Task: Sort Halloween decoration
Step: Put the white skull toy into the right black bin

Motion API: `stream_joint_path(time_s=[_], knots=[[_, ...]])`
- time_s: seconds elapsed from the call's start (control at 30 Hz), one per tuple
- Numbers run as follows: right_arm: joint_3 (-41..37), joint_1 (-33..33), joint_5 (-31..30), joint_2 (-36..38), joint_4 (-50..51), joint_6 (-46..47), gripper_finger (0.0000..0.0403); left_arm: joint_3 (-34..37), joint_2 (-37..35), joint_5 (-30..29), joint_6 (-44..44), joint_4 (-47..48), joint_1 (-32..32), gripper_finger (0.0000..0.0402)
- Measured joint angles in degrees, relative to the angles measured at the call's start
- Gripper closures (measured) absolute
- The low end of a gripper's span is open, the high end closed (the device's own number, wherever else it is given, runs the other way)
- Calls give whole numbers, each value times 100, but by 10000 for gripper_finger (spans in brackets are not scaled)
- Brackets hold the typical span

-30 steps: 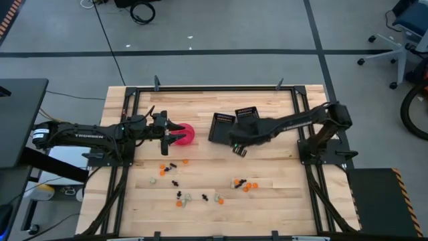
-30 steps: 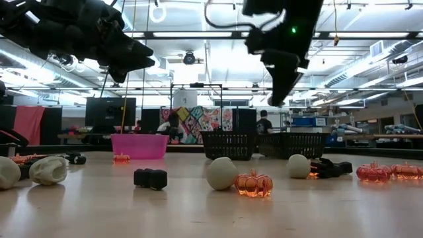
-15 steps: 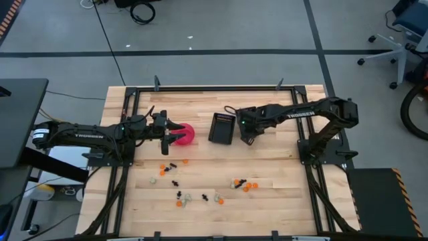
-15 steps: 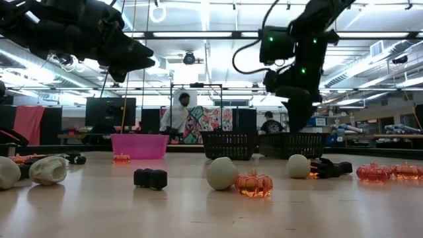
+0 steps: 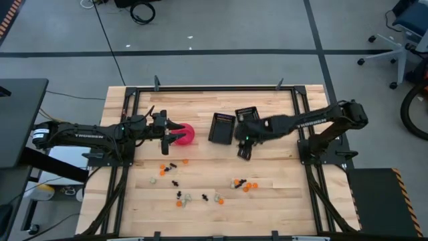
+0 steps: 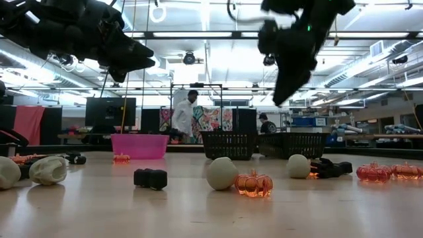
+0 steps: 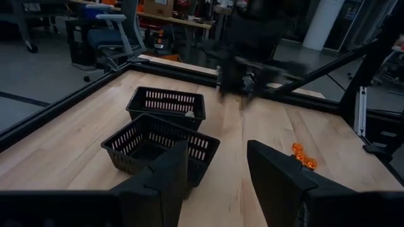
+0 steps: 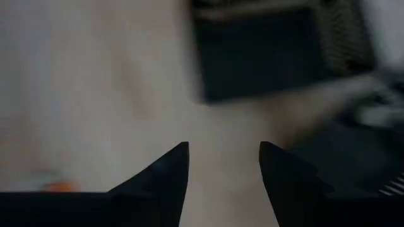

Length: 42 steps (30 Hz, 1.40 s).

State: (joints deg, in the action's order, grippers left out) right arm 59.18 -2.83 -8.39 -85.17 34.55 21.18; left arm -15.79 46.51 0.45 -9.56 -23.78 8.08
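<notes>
Overhead, the right gripper (image 5: 243,152) is seen near the middle of the surface (image 5: 281,194), just in front of the two black baskets (image 5: 223,127), with its arm stretched in from the right. The left gripper (image 5: 175,132) is held over the pink bowl (image 5: 187,134), probably parked there so that the bowl side is served without crossing the other arm. The Halloween decoration (image 5: 200,187) lies scattered across the near half of the surface, well apart from the baskets: orange, black and pale pieces in loose groups, none yet seen inside a basket from this height.

From table height, the trinkets are spread along the foreground: pale balls, an orange pumpkin (image 6: 254,184) and a black piece (image 6: 150,178). The bowl and baskets are stood in a row behind them, presumably one container per colour. Both arms hang above the surface, touching nothing. A person is visible in the room beyond.

Through the left wrist camera, the left gripper's fingers (image 7: 165,180) are seen parted with nothing between them, aimed across at the baskets; a pale object seems to rest in the far one, though it is too small to be certain.

Through the right wrist camera, the picture is blurred, yet the right gripper's fingers (image 8: 169,169) are clearly spread and empty, with a basket ahead and an orange speck off to one side. A fresh pick among the scattered trinkets is judged to be the next step.
</notes>
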Motion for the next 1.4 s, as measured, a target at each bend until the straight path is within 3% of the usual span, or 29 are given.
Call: stream_joint_path(time_s=[0.2,0.5,0.73,0.97,1.4], knots=[[3,-1157,740,-743,-1272,9,206,2,0,0,-5,1,0,228],[0,-2196,300,-1790,-2166,-82,198,0,0,0,-38,-2,0,228],[-3,-2452,-589,-2019,-2103,-291,180,2,0,0,-38,-2,0,228],[8,-2472,-517,-2397,-2224,-352,185,2,0,0,-33,8,0,228],[0,-2342,-421,-2310,-2080,-335,287,2,0,-2,-9,7,0,228]])
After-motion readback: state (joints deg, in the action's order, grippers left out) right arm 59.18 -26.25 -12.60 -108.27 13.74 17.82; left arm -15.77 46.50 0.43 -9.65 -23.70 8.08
